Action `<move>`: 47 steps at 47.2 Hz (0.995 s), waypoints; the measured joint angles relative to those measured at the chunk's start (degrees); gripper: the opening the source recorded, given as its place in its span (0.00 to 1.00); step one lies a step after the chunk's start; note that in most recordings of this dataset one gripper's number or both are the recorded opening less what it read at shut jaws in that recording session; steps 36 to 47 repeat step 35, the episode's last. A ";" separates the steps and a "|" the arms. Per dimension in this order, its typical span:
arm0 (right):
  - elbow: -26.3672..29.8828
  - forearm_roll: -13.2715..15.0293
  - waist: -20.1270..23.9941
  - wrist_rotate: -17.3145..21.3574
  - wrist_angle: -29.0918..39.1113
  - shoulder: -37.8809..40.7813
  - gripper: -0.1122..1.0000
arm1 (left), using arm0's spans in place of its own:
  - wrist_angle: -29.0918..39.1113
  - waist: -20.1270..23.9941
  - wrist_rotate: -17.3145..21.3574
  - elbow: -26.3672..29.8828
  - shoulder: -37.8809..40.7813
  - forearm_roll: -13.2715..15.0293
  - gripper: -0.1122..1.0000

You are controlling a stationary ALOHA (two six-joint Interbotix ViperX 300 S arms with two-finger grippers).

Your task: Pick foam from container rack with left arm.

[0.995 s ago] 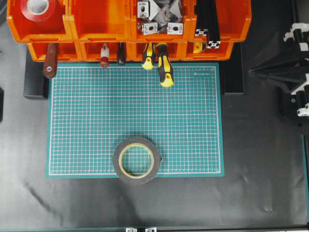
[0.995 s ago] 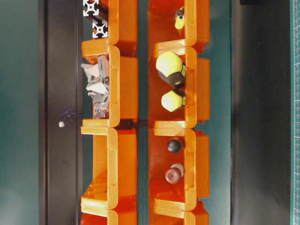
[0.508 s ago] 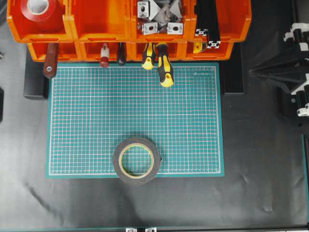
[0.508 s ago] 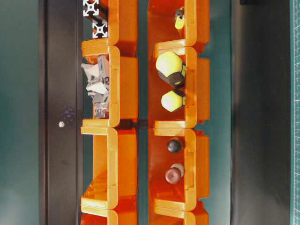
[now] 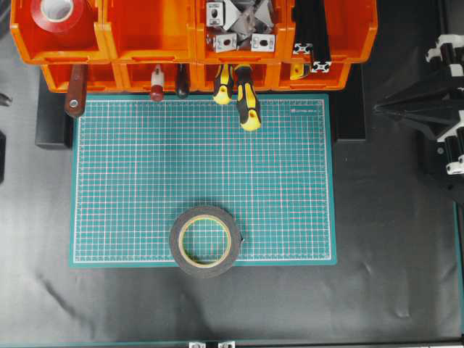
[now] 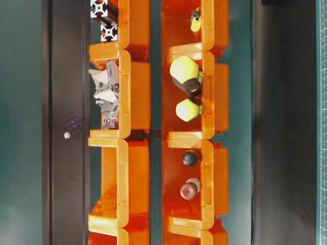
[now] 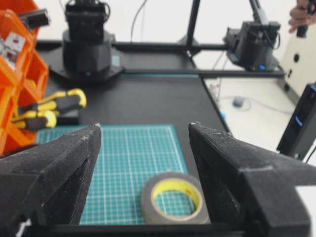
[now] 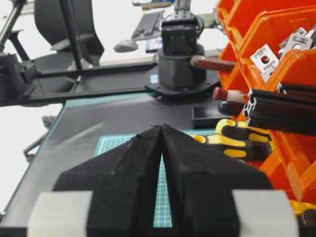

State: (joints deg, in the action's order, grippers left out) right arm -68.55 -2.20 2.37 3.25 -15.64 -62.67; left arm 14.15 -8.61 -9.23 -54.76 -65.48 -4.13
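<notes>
The foam (image 5: 176, 241), a dark grey ring with a yellow inner band, lies flat on the green cutting mat (image 5: 203, 159) at its front edge. It also shows in the left wrist view (image 7: 147, 195), below and ahead of my left gripper (image 7: 144, 127), which is open and empty and apart from the roll. The orange container rack (image 5: 148, 54) stands along the back, and the bin second from the left looks empty. My right gripper (image 8: 162, 126) is shut and empty, parked at the right side (image 5: 377, 109).
A red tape roll (image 5: 61, 18) sits in the top-left bin. Metal brackets (image 5: 239, 25) and black profiles (image 5: 312, 36) fill the bins at the right. Yellow-black screwdrivers (image 5: 248, 105) and wooden handles (image 5: 75, 90) stick out of the lower bins over the mat's back edge.
A small piece of the left arm at the overhead view's left edge has shifted slightly toward the front. The foam and the right arm have not moved.
</notes>
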 measured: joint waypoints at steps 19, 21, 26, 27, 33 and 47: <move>0.00 0.09 0.00 -0.09 0.00 -0.09 0.11 | -0.97 0.26 -0.09 -1.05 -0.09 0.00 0.72; 0.00 0.09 0.00 -0.09 0.00 -0.09 0.11 | -1.05 0.26 -0.09 -1.14 -0.09 0.09 0.72; 0.00 0.09 0.00 -0.09 0.00 -0.09 0.11 | -2.02 -0.09 -0.09 -1.23 -0.18 0.00 0.72; 0.09 0.00 0.00 -0.09 0.00 -0.09 0.11 | -2.20 -0.18 -0.09 -1.23 -0.26 0.00 0.72; 0.00 0.09 0.00 -0.09 0.00 -0.09 0.11 | -2.81 -0.35 -0.09 -1.23 -0.44 0.00 0.72; 0.00 0.09 0.00 -0.09 0.00 -0.09 0.11 | -2.90 -0.35 -0.09 -1.41 -0.44 0.00 0.72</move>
